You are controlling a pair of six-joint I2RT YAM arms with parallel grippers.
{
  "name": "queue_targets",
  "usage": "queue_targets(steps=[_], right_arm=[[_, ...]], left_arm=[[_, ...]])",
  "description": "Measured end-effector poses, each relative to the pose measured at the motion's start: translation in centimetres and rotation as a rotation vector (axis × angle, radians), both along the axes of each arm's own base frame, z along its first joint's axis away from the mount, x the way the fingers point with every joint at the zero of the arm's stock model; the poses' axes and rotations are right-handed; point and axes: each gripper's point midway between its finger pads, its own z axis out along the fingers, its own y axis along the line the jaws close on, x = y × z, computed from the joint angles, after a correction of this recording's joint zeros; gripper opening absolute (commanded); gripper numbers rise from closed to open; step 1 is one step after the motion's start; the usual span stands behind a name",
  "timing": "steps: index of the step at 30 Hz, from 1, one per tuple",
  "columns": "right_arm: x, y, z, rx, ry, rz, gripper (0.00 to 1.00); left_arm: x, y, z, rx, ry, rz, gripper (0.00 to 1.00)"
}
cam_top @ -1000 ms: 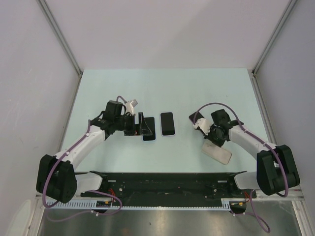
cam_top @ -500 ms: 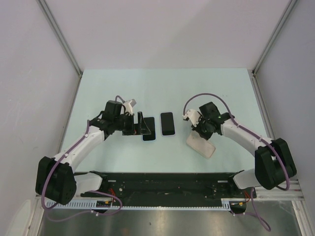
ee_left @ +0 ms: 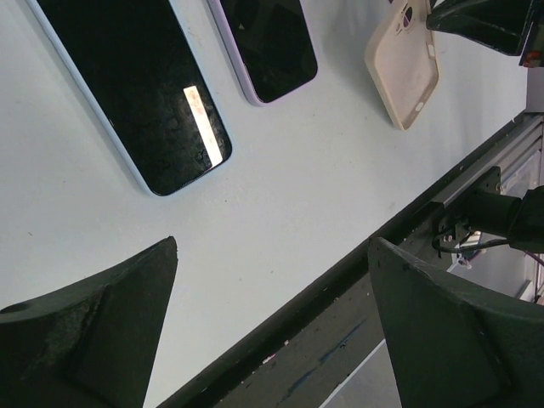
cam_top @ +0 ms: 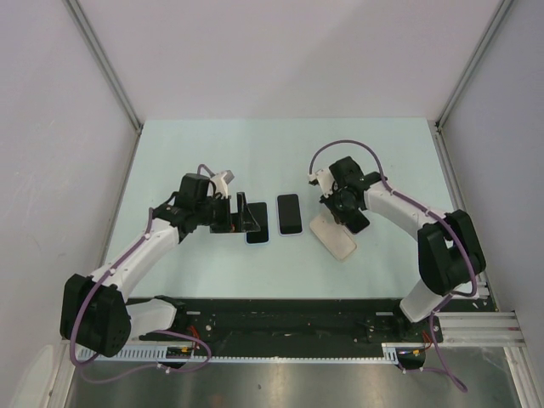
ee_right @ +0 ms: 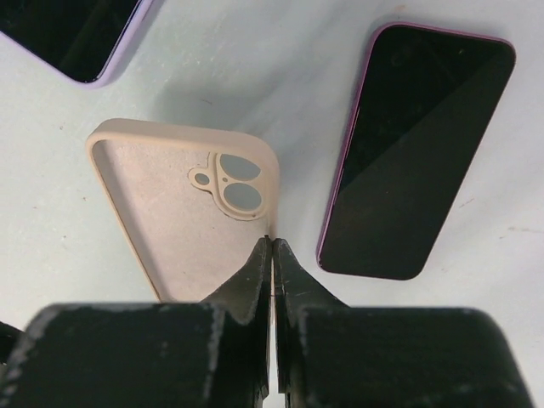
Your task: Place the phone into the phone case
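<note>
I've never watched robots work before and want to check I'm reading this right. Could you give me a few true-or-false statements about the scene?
1. The right gripper pinches the rim of the beige case. True.
2. A phone already sits inside the case. False: the case is empty.
3. The left phone and the middle phone both lie screen up. True.
4. The left gripper grips a phone. False: its jaws are open with nothing between them.

The right tool (ee_right: 271, 248) hides the lower end of the case (ee_right: 170, 221); a phone (ee_right: 59, 30) at upper left runs off the frame.
</note>
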Motion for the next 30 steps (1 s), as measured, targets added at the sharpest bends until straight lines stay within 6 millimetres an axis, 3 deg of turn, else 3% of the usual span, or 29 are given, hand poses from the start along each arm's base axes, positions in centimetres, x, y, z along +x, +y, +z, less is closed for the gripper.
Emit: queue_targets(steps=[6,11,17,22,30], right_arm=[[-0.2,0.8,-1.2,0.003,0.062,-0.062,0.00],[0.8,1.7,-2.9,0.017,0.137,-0.183,0.00],[-0.3,1.8,-4.8,0.029,0.249,-0.335,0.00],[-0.9,1.6,-4.9,0.009,0.270,-0.418,0.00],[-1.5,-0.3,-3.6,-0.023,0.278,-0.508,0.13]], left_arm=[[0.1,0.0,0.0,0.003,-0.003,0.003,0.97],[0.1,0.1,0.0,0.004,-0.003,0.003,0.97],[0.2,0.2,0.0,0.014,-0.011,0.006,0.97],[0.1,0.2,0.0,0.014,-0.012,0.006,0.97],[0.1,0.2,0.0,0.014,-0.011,0.006,0.97]])
